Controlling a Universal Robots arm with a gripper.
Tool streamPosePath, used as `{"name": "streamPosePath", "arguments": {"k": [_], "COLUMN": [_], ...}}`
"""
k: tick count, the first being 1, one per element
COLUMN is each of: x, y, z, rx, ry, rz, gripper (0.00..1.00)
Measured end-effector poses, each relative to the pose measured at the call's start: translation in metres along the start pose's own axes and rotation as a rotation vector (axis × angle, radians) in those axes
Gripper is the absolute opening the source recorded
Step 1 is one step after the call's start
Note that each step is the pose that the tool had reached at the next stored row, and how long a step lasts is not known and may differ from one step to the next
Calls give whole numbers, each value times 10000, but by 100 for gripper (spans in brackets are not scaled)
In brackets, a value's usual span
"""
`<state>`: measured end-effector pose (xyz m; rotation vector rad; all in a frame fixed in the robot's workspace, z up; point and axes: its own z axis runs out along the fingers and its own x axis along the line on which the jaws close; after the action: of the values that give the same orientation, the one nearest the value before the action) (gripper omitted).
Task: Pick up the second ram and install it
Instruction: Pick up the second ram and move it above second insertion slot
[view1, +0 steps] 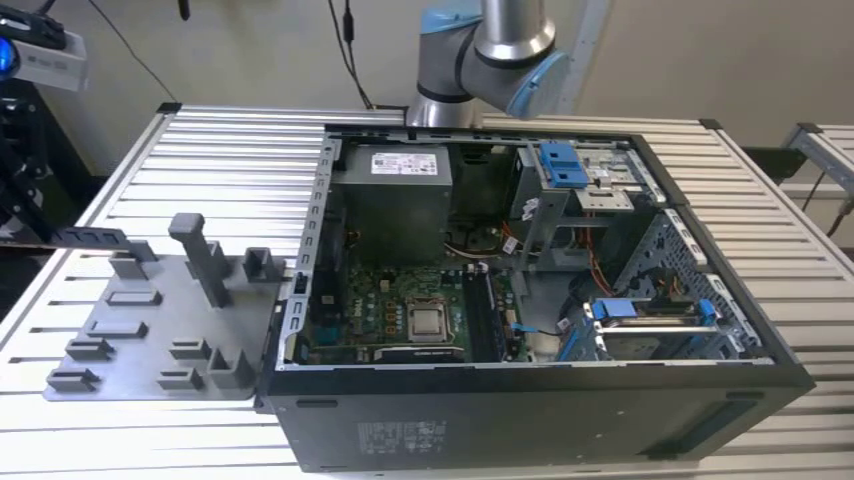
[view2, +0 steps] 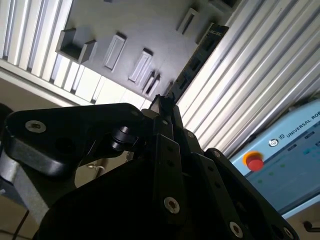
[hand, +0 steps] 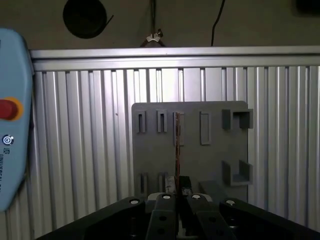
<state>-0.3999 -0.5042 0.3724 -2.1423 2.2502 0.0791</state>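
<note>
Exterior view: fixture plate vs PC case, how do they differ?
Colour: the fixture plate is light grey, the PC case black.
Shape: the plate is a flat sheet with small blocks on it; the case is a deep open box with board and drives inside.
Place: plate at the exterior view's left, case to its right.
Both rest on the slatted table.

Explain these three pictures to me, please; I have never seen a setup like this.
One picture looks on from outside: a robot arm stands behind an open computer case on a ribbed table, and a grey plate with holders lies beside the case. The other two come from cameras on the arm's wrist, looking past its gripper. The gripper is a two-finger clamp, here shut on a thin ram stick, seen edge-on with the plate beyond it.
</note>
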Motion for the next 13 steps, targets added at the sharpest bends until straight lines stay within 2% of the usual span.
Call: {"name": "streamPosePath", "arguments": {"k": [8, 13], "x": [-5, -10], "y": [1, 3], "z": [-79, -168], "rx": [0, -1], "ry": [0, 1], "rz": [0, 0], "gripper": [15, 15]}}
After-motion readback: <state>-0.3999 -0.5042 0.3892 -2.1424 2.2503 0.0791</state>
